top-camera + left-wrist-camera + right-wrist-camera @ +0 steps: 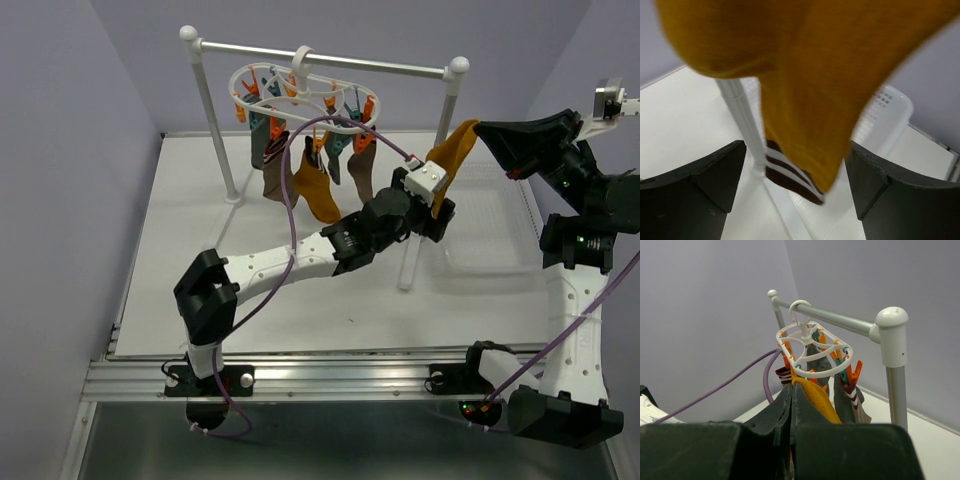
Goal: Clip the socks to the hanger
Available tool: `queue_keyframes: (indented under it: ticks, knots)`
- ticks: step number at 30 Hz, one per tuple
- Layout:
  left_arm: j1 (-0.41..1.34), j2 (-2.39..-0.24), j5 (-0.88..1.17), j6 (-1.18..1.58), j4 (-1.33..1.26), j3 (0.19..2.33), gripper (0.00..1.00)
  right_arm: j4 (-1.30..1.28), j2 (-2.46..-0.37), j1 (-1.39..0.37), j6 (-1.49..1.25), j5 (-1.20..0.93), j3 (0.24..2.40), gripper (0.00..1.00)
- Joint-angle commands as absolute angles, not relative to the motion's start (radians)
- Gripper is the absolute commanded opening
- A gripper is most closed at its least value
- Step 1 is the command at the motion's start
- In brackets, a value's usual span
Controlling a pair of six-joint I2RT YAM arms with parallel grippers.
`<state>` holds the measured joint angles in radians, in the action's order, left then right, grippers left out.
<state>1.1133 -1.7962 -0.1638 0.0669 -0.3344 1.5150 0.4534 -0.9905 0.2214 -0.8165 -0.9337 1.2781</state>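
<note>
Right claw point(480, 127), raised at the far right of the table point(190, 260), has its two fingers pressed together on the top end of a mustard sock point(455, 155); its own wrist view shows the orange fabric point(816, 399) squeezed out of the seam between the dark fingers. From that pinch the sock hangs with its long axis steeply down and slanting a little toward the left arm, its brown-and-white striped cuff point(790, 175) at the low end, clear of the table. Left claw point(442, 212) is spread wide around that lower stretch, one finger point(695, 190) on each side of the fabric and not closed on it. Beyond the sock stands the white rack point(330, 58) with its metal crossbar. From the bar hangs the white oval hanger point(300, 95) by its hook, its ring lying flat and its orange and teal clips point(352, 105) pointing down. Other socks point(318, 190), brown and mustard, dangle vertically from the clips, well apart from the held one.
</note>
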Motion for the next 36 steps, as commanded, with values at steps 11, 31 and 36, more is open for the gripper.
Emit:
queue_keyframes:
  ticks: [11,31,36]
  knots:
    - [1.118,-1.723,-0.304,0.051,-0.296,1.519,0.0,0.408,-1.018,0.218,-0.769,-0.899,1.292,0.01]
    - [1.022,-1.115,0.213,0.339,-0.063,1.137,0.0,0.022,-1.164,-0.33,-0.06,-0.585,1.148,0.42]
    - [0.922,-1.046,0.167,0.553,0.015,1.108,0.0,0.075,-1.1,-0.388,0.213,-0.643,1.106,0.8]
